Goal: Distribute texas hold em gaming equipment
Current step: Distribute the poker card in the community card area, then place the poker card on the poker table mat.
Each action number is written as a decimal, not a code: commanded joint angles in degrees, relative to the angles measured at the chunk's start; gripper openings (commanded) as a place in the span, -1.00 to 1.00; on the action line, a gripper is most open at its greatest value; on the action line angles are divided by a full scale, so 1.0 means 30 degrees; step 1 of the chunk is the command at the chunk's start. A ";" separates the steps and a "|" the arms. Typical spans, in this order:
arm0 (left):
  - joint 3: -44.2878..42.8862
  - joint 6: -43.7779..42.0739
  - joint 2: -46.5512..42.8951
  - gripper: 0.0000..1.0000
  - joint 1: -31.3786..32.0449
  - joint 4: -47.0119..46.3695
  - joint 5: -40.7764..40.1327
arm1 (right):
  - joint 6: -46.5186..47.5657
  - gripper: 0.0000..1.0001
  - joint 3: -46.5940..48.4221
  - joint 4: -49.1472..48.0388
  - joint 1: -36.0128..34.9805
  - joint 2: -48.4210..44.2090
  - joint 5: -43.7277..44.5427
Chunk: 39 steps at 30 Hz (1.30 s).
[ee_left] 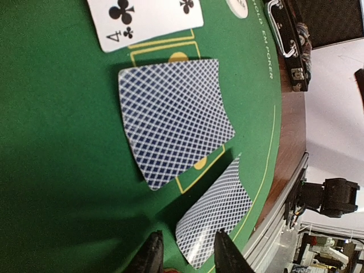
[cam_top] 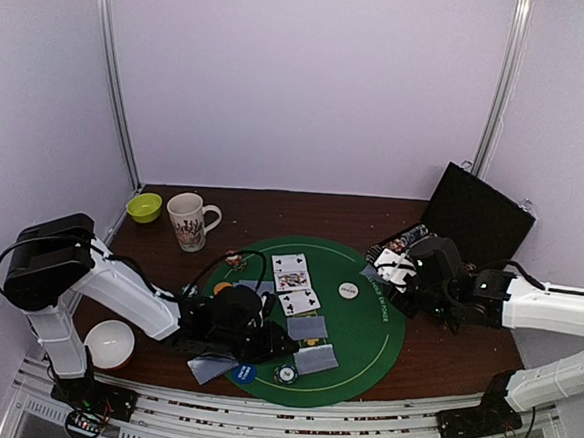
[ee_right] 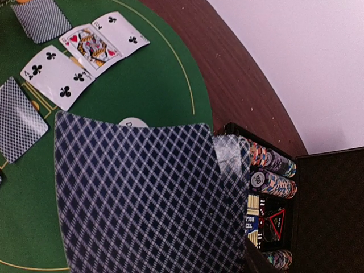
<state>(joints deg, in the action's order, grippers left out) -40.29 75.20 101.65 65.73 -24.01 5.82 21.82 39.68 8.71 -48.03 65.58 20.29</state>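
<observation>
On the round green mat (cam_top: 374, 330) lie face-up playing cards (cam_top: 291, 272) and face-down grey-blue ones (cam_top: 306, 327). A white button disc (cam_top: 347, 291), a blue disc (cam_top: 244, 373), an orange disc (cam_top: 222, 287) and a striped chip (cam_top: 284, 375) also sit there. My left gripper (ee_left: 187, 259) hovers low over the mat's near part, jaws apart, with a tilted face-down card (ee_left: 216, 222) lying between its fingers (ee_left: 151, 255). My right gripper (cam_top: 396, 270) is shut on a stack of face-down cards (ee_right: 142, 193) that hides its fingertips. Rows of poker chips (ee_right: 272, 170) fill the case.
An open black case (cam_top: 477, 227) stands at the back right, just behind my right gripper. A patterned mug (cam_top: 190, 220) and a green bowl (cam_top: 144, 207) sit at the back left. A white bowl (cam_top: 110, 344) rests by my left arm's base.
</observation>
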 commanded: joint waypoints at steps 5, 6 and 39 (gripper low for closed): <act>-0.0275 -0.2004 -0.1980 -0.28 0.0062 0.0937 -0.1584 | 0.0091 -0.06 -0.1112 0.2782 0.1494 -0.0678 -0.1811; -0.0393 -0.2408 -0.2300 -0.28 0.0061 0.1176 -0.1864 | 0.0154 -0.06 -0.1246 0.2971 0.1664 -0.0697 -0.2062; -0.2615 -1.7596 -1.3024 0.36 -1.1764 0.8874 -0.3639 | 0.1628 -0.02 -0.4538 0.3718 0.4262 0.1211 -0.4422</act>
<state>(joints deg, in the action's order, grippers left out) -48.18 23.88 62.43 31.24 3.31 -8.32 25.78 26.20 19.35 -35.59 66.50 8.27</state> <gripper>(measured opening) 0.681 0.483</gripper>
